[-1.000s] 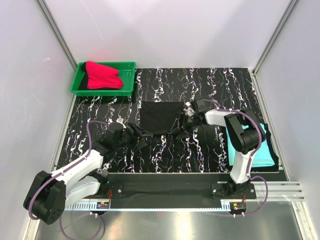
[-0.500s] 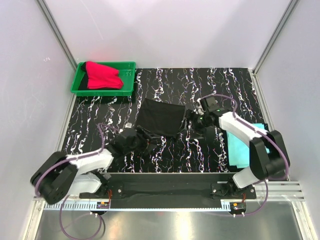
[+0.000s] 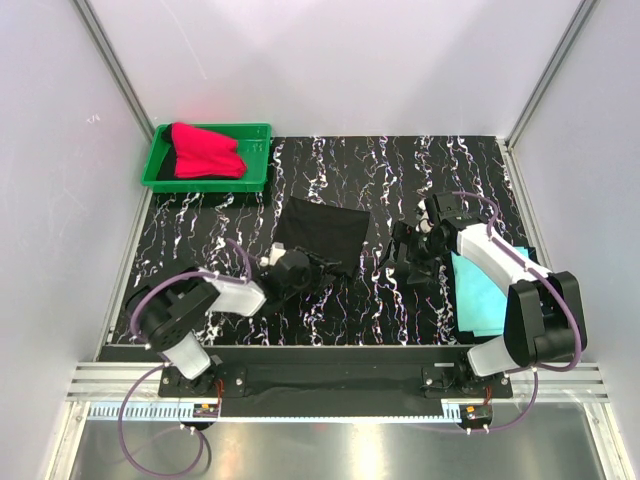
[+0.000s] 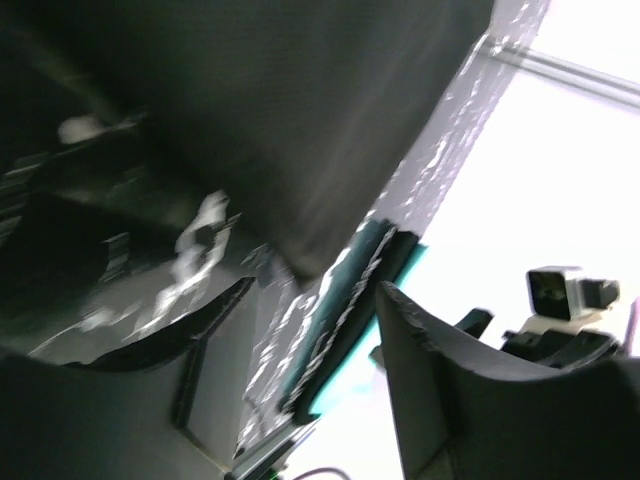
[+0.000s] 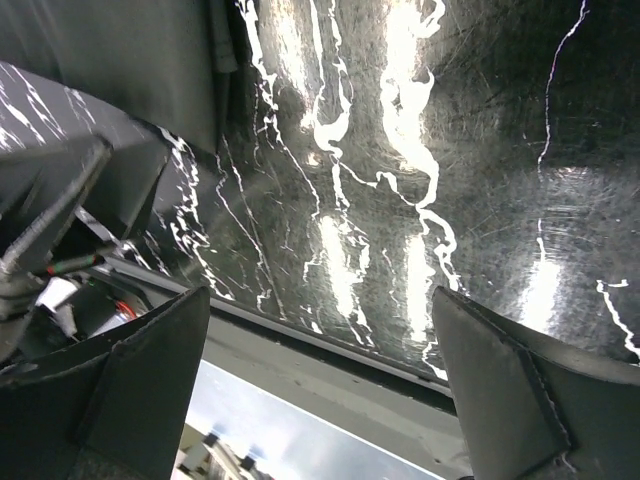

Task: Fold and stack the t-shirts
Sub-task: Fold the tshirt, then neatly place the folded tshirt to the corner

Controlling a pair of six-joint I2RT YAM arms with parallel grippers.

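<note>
The black t-shirt (image 3: 322,232) lies folded flat on the table's middle, turned a little clockwise. My left gripper (image 3: 320,268) is open and empty at its near edge; in the left wrist view (image 4: 315,290) the black shirt (image 4: 300,120) lies just ahead of the jaws. My right gripper (image 3: 408,255) is open and empty over bare table to the shirt's right; in the right wrist view (image 5: 320,370) the shirt's edge (image 5: 120,50) shows at top left. The turquoise t-shirt (image 3: 495,295) lies folded at the right edge. The red t-shirt (image 3: 205,150) lies in the tray.
The green plastic tray (image 3: 255,160) stands at the back left corner. White walls close in the table on three sides. The marbled black tabletop (image 3: 400,170) runs to the metal rail (image 3: 330,375) at the near edge.
Both grippers have let go of the black shirt. My left gripper slid right along its near edge. My right gripper drew back to the right. The shirt shifted and turned slightly.
</note>
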